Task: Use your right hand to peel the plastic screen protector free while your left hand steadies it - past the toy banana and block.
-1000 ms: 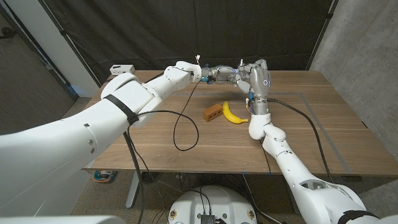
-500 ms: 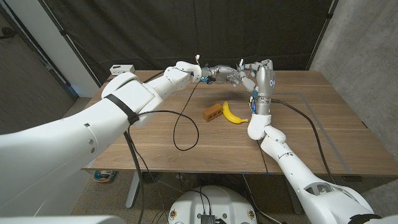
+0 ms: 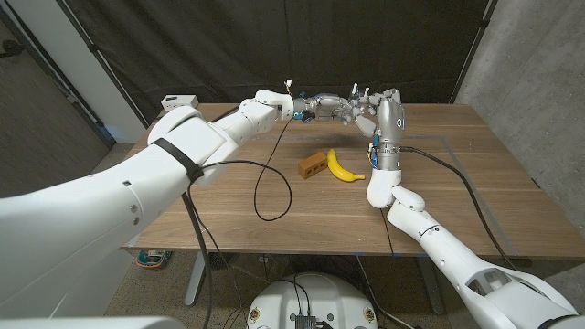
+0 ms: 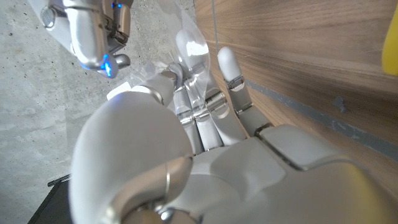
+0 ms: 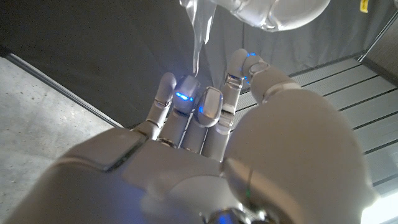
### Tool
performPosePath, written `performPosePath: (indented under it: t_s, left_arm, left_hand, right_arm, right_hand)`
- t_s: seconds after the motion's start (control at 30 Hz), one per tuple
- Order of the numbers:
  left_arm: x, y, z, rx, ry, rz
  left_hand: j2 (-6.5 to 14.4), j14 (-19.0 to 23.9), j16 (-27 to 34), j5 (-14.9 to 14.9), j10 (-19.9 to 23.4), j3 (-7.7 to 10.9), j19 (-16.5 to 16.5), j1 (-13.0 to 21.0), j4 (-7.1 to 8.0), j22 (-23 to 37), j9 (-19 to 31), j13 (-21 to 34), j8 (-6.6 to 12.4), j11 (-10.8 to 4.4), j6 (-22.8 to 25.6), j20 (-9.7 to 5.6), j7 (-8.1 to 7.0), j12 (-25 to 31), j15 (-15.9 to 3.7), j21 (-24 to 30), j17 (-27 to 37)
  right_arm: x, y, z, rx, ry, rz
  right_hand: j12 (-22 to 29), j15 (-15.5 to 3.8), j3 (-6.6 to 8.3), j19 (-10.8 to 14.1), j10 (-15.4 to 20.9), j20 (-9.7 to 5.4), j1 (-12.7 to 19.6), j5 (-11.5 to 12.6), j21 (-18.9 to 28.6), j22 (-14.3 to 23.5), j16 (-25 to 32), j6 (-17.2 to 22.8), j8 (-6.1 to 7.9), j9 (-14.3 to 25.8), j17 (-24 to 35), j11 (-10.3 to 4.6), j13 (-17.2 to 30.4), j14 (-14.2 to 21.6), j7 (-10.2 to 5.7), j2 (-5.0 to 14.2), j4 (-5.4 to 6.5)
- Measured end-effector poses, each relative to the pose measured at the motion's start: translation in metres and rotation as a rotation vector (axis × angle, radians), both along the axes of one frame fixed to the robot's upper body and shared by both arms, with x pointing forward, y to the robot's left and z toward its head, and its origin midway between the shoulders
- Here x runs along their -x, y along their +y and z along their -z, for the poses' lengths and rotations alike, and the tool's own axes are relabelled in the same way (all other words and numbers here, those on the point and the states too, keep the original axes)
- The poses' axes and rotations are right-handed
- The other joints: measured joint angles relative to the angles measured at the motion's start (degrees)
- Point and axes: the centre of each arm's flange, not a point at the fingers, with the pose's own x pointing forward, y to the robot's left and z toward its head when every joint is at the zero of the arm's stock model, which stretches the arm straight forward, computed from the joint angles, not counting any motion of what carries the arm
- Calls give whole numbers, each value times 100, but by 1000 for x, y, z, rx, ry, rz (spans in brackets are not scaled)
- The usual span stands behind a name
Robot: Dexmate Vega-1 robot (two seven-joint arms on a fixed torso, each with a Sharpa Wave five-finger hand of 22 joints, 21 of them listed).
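Film: screen protector sits up in the air between both hands, past the toy banana and block on the desk
Feel: we'd guess light, floppy, slick – creases easily
Left hand: fingers closed on the film
Right hand: fingertips meet the film's edge – we can't tell if it's pinched
Grab spot: a free corner, gently

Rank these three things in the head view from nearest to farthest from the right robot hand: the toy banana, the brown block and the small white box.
1. Toy banana: on the table, just before the right robot hand.
2. Brown block: beside the banana, on its left.
3. Small white box: at the table's far left corner.
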Motion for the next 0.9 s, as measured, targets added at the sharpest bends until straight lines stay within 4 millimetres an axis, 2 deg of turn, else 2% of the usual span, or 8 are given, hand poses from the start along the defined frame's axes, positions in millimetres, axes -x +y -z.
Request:
performPosePath:
  t_s: [0.23,0.43,0.47,0.53,0.57,0.63,0.73,0.9]
  left_arm:
    - [2,2,1,8,4,28]
    - [3,6,2,9,-19,42]
    - [4,7,1,7,-34,46]
    - [4,11,2,6,-61,49]
    - [4,11,1,5,-72,52]
    - [5,15,2,6,-95,55]
    - [4,21,4,13,-127,47]
    - [-2,48,17,51,-173,-13]
  left_hand:
    - [22,0,0,-2,0,-1,0,-6,-1,0,-2,-20,-8,0,0,0,0,0,0,0,0]
    - [29,0,0,-21,-1,-6,0,1,-6,0,-17,-19,14,-1,0,0,0,-5,0,0,-17]
    - [29,0,0,-22,-1,-6,0,1,-6,0,-16,-17,15,-1,0,0,0,-6,0,0,-17]
    - [29,0,-25,-23,-1,-6,0,1,-6,0,-15,-11,17,-1,0,0,0,-6,0,0,-17]
    - [29,0,-26,-23,-1,-6,0,1,-6,0,-14,-6,17,-1,0,0,0,-6,0,0,-17]
    - [29,0,-26,-23,-1,-6,0,1,-6,0,-13,-2,18,-1,0,0,0,-6,0,0,-17]
    - [29,0,-26,-24,-21,-7,0,1,-6,0,-8,-1,18,-21,0,0,0,-6,0,0,-12]
    - [28,0,-26,-25,-21,-7,-31,0,-6,0,-5,-1,18,-21,0,-31,0,-6,0,0,0]
  right_arm:
    - [0,1,2,35,8,40]
    - [2,1,3,19,1,42]
    - [3,0,3,7,-1,38]
    - [4,0,3,-8,-3,30]
    - [5,1,4,-12,-5,21]
    - [6,2,5,-21,-7,5]
    - [10,2,6,-43,-7,-21]
    - [16,0,7,-116,10,-107]
  right_hand:
    - [14,11,0,-31,-2,-10,-15,24,0,26,0,0,-2,3,0,-2,0,-50,-1,15,-1]
    - [-36,32,25,-31,-27,-10,-133,21,0,51,-77,-186,-24,80,-32,-27,-83,-163,-186,127,25]
    - [-289,54,25,-29,-100,-8,-265,-26,0,53,-224,-245,-15,140,-100,-62,-360,-284,-245,146,25]
    - [-1306,118,-18,32,-448,98,-655,-149,-22,13,-927,-437,61,216,-605,-148,-1638,-501,-394,152,42]
    - [-1765,139,-184,51,-528,160,-789,-176,-39,-38,-1320,-641,47,239,-1007,-127,-2267,-568,-420,190,26]
    - [-2456,174,-454,73,-683,262,-1083,-197,-130,-188,-1966,-1105,-112,220,-1716,-11,-3192,-711,-433,250,66]
    - [-3163,236,-575,82,-1039,435,-1564,-197,-384,-598,-2786,-1706,-305,235,-2520,147,-3999,-850,-406,282,130]
    - [-4344,236,-428,43,-1998,722,-2470,-197,-792,-1442,-4178,-3051,-551,231,-3787,423,-4844,-875,-293,279,289]
